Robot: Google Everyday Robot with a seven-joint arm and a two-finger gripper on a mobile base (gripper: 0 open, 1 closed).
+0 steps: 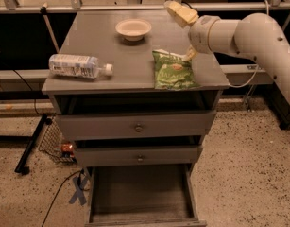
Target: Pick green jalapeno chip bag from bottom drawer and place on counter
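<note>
The green jalapeno chip bag (174,70) lies flat on the counter (125,60), near its front right corner. My gripper (184,34) is just above and behind the bag's back right edge, open and empty. One cream finger (180,13) points up and back; the other (190,55) hangs close to the bag's top corner. The white arm (258,34) reaches in from the right. The bottom drawer (140,193) is pulled out and its grey floor is bare.
A clear plastic water bottle (78,65) lies on its side at the counter's left front. A small cream bowl (133,28) stands at the back middle. The two upper drawers (137,126) are slightly open. A cable and a wire basket (57,143) are on the floor to the left.
</note>
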